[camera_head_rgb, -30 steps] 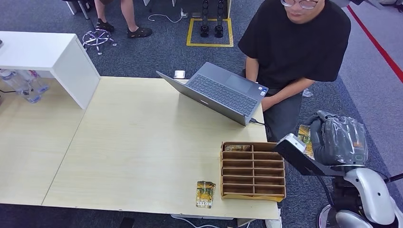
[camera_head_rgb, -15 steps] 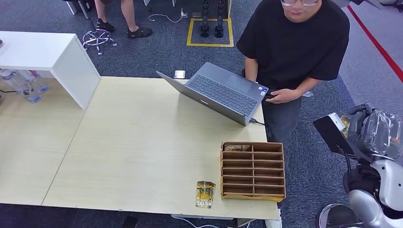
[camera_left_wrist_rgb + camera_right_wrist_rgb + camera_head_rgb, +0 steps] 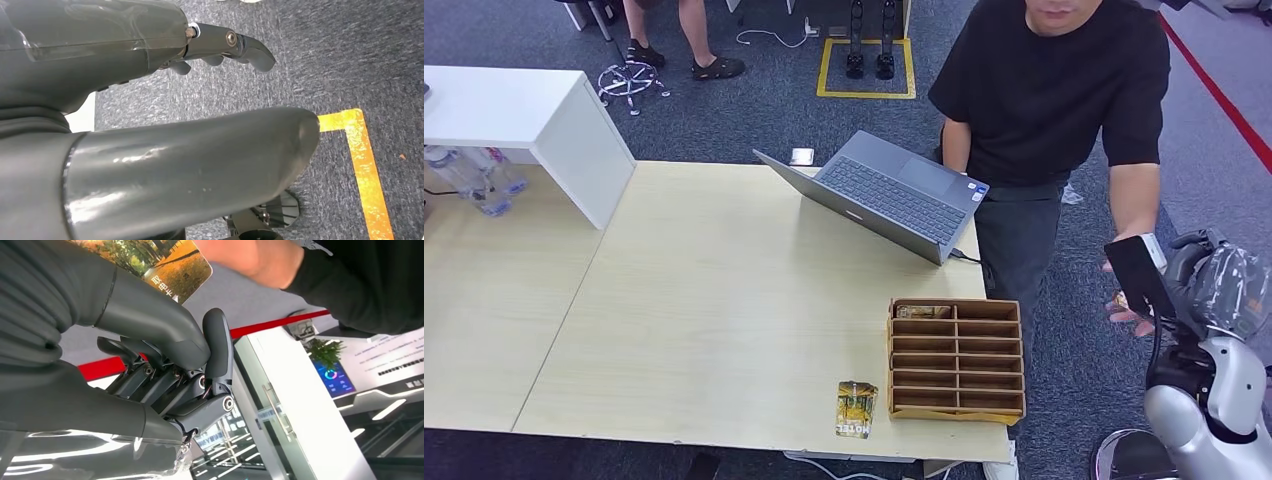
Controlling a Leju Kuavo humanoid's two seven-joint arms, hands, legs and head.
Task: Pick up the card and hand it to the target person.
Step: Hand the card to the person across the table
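The right hand (image 3: 1199,275) is raised beside the table's (image 3: 724,300) right end, well off its surface, and its thumb and fingertips are closed on each other with no card between them; a card (image 3: 170,265) with a yellow and green printed face is beyond the thumb. In the right wrist view the thick thumb lies across the card's lower part while the darker fingers (image 3: 217,347) curl up to the thumb's tip below it, and the card's rounded corner sticks out past them. A person in a black T-shirt (image 3: 1054,90) stands at the table's far right corner with one arm stretched down toward the robot; that person's hand (image 3: 1129,300) is right at the card, and whether it is already touching it cannot be told from the head view. In the wrist view a bare forearm passes just above the card's top edge.

The left hand (image 3: 150,100) hangs over dark carpet with a yellow line on it; it holds nothing, with its thumb straight and its fingers loosely apart.

On the table, a wooden sorting box (image 3: 956,358) with two columns of slots sits near the front right corner; one far-left slot holds a card lying flat. A second card (image 3: 856,408) lies on the table just beside the box's near left corner. An open grey laptop (image 3: 884,195) stands further back, near the person
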